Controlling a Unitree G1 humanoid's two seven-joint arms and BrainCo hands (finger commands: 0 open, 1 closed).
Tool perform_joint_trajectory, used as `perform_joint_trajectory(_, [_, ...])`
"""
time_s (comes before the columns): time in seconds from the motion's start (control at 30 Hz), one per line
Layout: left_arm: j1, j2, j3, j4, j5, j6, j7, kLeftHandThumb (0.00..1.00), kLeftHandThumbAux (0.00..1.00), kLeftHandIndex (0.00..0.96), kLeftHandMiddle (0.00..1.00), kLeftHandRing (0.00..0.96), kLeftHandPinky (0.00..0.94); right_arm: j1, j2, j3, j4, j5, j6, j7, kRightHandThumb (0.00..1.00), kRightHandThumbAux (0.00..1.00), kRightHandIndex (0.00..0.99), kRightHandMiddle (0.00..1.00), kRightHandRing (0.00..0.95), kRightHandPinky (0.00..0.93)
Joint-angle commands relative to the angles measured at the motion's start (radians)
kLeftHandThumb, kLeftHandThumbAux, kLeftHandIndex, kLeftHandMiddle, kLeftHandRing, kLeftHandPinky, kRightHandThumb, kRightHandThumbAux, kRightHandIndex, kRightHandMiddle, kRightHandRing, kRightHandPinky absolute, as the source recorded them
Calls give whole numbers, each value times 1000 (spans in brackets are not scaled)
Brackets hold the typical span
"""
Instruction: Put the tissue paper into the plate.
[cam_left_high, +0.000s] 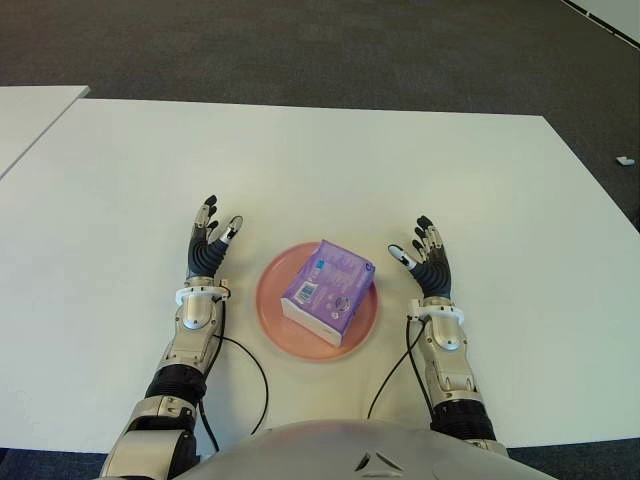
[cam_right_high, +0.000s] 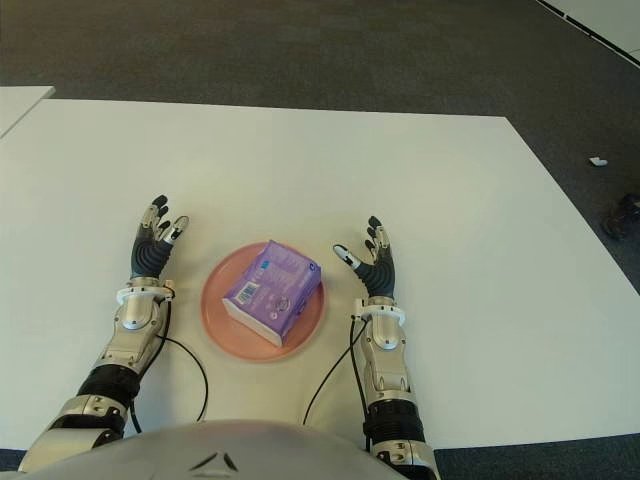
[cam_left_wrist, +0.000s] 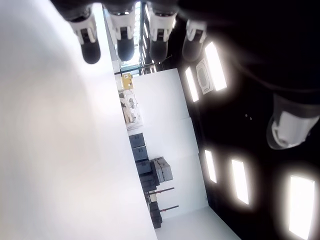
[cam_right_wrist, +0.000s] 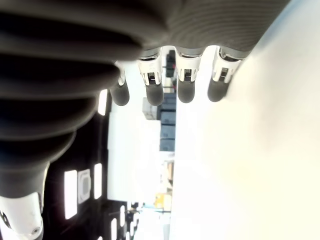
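No text can be read. A small blue label is seen on the purple tissue pack (cam_left_high: 329, 290), but its print is illegible.

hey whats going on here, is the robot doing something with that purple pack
Nothing is being held right now. The purple tissue pack already lies in the pink plate on the white table, directly in front of the robot. The left hand shows to the left of the plate and the right hand to its right, both with fingers spread and empty, apart from the plate. Judging by how things lie, the placing looks done.
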Motion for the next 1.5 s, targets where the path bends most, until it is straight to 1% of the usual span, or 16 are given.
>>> perform_joint_trajectory(0.03, [70,-12,-9,39,19,14,0,19,440,0,0,0,0,12,2,-1,18,20,85,17,0,702,0,0,0,0])
perform_joint_trajectory(0.17, [72,-11,-9,36,19,15,0,18,437,0,0,0,0,9,1,0,20,25,109,27,0,695,0,0,0,0])
perform_joint_trajectory(0.5, [83,-16,-10,12,13,14,-8,19,418,0,0,0,0,10,-5,12,24,24,126,48,0,664,0,0,0,0])
perform_joint_trajectory(0.77, [91,-16,-13,-4,17,26,-8,17,410,0,0,0,0,10,-8,15,31,26,134,64,0,666,0,0,0,0])
perform_joint_trajectory(1.07, [101,-13,-16,-25,17,45,-15,12,443,0,0,0,0,12,-8,17,42,21,127,67,0,673,0,0,0,0])
perform_joint_trajectory(1.5, [102,-8,-16,-30,18,47,-16,11,442,0,0,0,0,8,-8,22,59,19,117,68,0,683,0,0,0,0])
